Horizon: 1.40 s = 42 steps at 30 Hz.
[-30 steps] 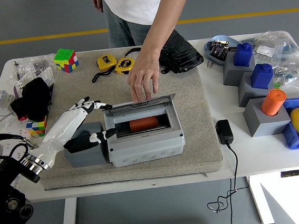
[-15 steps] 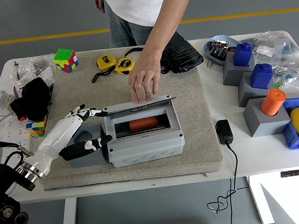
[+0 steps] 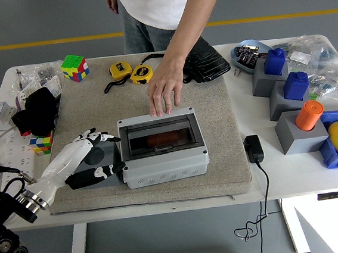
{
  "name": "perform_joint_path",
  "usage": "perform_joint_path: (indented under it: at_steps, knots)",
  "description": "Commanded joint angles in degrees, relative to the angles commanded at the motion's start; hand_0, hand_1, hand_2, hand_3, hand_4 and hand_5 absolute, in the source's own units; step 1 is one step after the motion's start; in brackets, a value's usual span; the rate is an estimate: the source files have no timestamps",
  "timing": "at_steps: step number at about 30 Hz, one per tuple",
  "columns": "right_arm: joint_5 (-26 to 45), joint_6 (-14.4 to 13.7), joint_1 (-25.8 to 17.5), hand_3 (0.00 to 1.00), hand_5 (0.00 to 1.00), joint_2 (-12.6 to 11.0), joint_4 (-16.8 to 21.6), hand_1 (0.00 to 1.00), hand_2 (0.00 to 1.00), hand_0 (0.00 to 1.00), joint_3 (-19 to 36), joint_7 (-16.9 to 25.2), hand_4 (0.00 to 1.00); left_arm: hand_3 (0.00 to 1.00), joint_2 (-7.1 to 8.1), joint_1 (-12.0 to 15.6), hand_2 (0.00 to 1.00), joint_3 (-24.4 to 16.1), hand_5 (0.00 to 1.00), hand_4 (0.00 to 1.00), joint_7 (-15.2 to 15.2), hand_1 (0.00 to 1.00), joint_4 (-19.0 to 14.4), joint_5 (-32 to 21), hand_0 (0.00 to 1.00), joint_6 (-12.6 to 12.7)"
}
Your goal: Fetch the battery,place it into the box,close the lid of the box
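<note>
The lid (image 3: 161, 134), tilted up half a second ago, is now laid flat on the grey box (image 3: 164, 148) at frame centre, and the orange battery (image 3: 160, 140) is seen dimly beneath it. The person's hand (image 3: 165, 90) is pressed on the box's far edge. The left hand (image 3: 88, 159), fingers spread and empty, is drawn back lower left. A beige mat (image 3: 218, 139) covers the white table (image 3: 293, 171); grey floor lies beyond.

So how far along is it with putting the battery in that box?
Nearly finished. The orange battery lies inside the grey box, seen through its tinted lid, which looks shut. The person's hand touches the box's far edge; the robot's left hand rests open beside it.
</note>
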Motion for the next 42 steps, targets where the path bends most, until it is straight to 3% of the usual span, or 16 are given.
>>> perform_joint_path:
  at_steps: [5, 17, 18, 23, 24, 26, 36, 42]
  knots:
    - [0.3, 0.0, 0.2, 0.827, 0.998, 0.1, 0.0, 0.787, 0.765, 0.843, -0.3, 0.1, 0.998, 0.78, -1.05, -1.3, 0.817, -1.7, 0.998, 0.998, -0.5, 0.916, 1.1, 0.5, 0.998, 0.8]
    - [0.3, 0.0, 0.4, 0.827, 0.998, 0.9, 0.0, 0.787, 0.765, 0.842, -0.5, 0.0, 0.998, 0.811, -7.8, -8.4, 0.832, -9.6, 0.998, 0.998, -2.7, 0.916, 8.3, 3.8, 0.975, 0.7]
    - [0.1, 0.0, 0.3, 0.826, 0.998, 0.9, 0.0, 0.787, 0.765, 0.842, -0.3, -0.1, 0.998, 0.914, -8.22, -8.8, 0.919, -10.3, 0.998, 0.998, -2.9, 0.967, 8.7, 3.9, 0.988, 0.7]
    - [0.2, 0.0, 0.2, 0.826, 0.998, 1.3, 0.0, 0.787, 0.765, 0.842, -0.5, -0.1, 0.998, 0.914, -10.67, -10.9, 0.919, -13.9, 0.998, 0.998, -3.9, 0.967, 11.5, 4.3, 0.988, 0.5]
    - [0.4, 0.0, 0.2, 0.827, 0.998, 1.3, 0.0, 0.787, 0.765, 0.842, -0.6, 0.0, 0.998, 0.961, -11.14, -11.3, 0.984, -14.6, 0.998, 0.998, -4.0, 0.998, 12.0, 4.6, 0.998, 0.5]
    - [0.6, 0.0, 0.2, 0.827, 0.998, 1.4, 0.0, 0.787, 0.765, 0.842, -0.7, 0.0, 0.998, 0.961, -12.01, -12.1, 0.984, -16.0, 0.998, 0.998, -4.1, 0.998, 12.8, 5.2, 0.998, 0.4]
    - [0.5, 0.1, 0.1, 0.826, 0.998, 1.5, 0.0, 0.787, 0.765, 0.842, -1.1, -0.1, 0.998, 0.978, -13.23, -15.6, 0.998, -18.5, 0.998, 0.998, -4.2, 0.998, 17.0, 7.3, 0.998, 0.3]
    - [0.6, 0.1, 0.0, 0.826, 0.998, 1.6, 0.0, 0.786, 0.765, 0.841, -1.5, -0.2, 0.998, 0.967, -12.36, -17.0, 0.998, -18.7, 0.998, 0.998, -4.2, 0.998, 18.6, 8.1, 0.998, -0.1]
